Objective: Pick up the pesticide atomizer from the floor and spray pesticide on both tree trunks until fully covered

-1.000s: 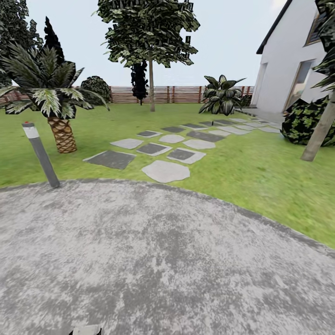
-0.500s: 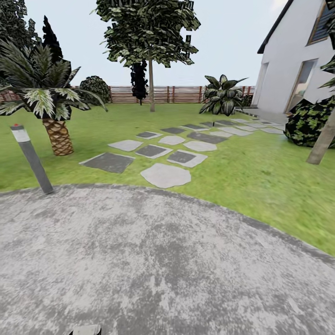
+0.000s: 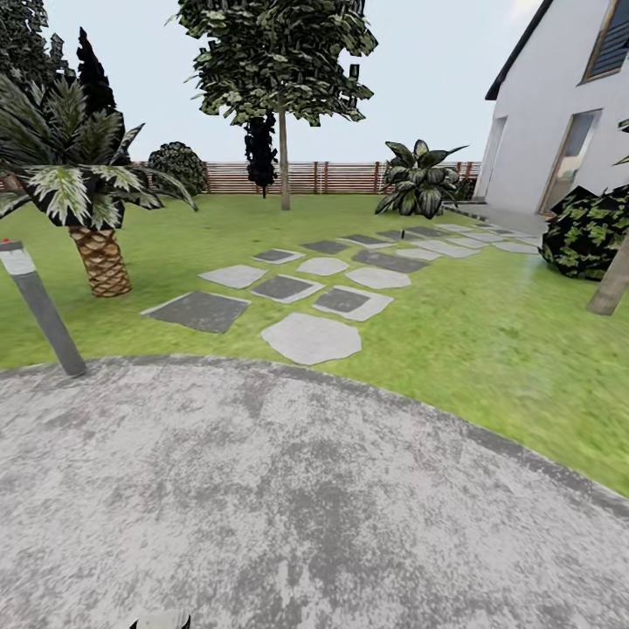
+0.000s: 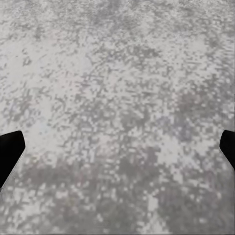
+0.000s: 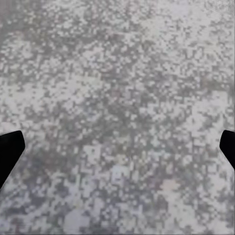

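Observation:
The garden lawn [image 3: 489, 349] lies ahead, crossed by grey stepping slabs [image 3: 310, 336] and closed at the back by a brown slat fence [image 3: 332, 176]. A thick beige tree trunk [image 3: 611, 284] leans at the right edge, its crown out of frame. A leafy tree [image 3: 281, 61] with a pale trunk stands far off near the fence. A tiny dark speck [image 3: 403, 233] stands among the far slabs, too small to identify. My left gripper [image 4: 117, 156] and right gripper [image 5: 117, 156] both hang open over grey gravel, with nothing between the fingers.
I stand on a round grey gravel pad [image 3: 288, 498]. A grey bollard light [image 3: 39, 306] leans at its left rim, with a scaly palm [image 3: 96, 253] behind it. A dark bush [image 3: 590, 231] and a white house [image 3: 559, 114] are at the right.
The whole head view has shifted: the bollard slid left, the right trunk slid right, the slabs sit closer. The camera moved forward; nothing in the garden moved.

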Tool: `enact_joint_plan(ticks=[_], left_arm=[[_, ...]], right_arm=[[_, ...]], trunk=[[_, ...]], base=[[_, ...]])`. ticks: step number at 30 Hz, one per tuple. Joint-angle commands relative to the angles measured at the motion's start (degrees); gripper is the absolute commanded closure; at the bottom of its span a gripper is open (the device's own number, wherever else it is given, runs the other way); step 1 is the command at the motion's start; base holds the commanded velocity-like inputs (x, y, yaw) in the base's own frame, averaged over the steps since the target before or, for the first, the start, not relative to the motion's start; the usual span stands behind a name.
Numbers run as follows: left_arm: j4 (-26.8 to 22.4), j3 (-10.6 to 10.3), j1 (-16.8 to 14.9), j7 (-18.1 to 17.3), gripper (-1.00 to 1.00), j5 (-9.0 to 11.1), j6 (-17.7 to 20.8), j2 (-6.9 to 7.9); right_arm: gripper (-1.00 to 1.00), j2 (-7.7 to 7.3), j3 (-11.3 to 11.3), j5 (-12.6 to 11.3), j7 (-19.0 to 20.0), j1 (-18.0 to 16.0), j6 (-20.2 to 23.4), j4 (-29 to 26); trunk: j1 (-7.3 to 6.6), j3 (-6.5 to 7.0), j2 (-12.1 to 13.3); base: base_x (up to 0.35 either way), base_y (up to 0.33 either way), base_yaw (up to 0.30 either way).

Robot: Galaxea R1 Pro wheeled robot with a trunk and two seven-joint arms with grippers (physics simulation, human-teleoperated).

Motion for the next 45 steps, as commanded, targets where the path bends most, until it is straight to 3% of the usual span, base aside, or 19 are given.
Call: enact_joint_plan(ticks=[1,45], left_arm=[[0.04,0.11,-0.03,0.01,-1.00,0.04,-0.19,-0.01],[0.09,0.11,-0.03,0.01,-1.00,0.09,-0.19,-0.01]], right_arm=[[-1.00,-0.04,0.13,0.10,-0.03,-0.03,-0.17,0.04],[-1.00,-0.09,0.13,0.14,-0.03,-0.03,-0.10,0.13]], trunk=[[0.02,-0.05,-0.02],[0.02,-0.05,-0.02]], base=[[0.339,0.000,0.000],[0.339,0.000,0.000]])
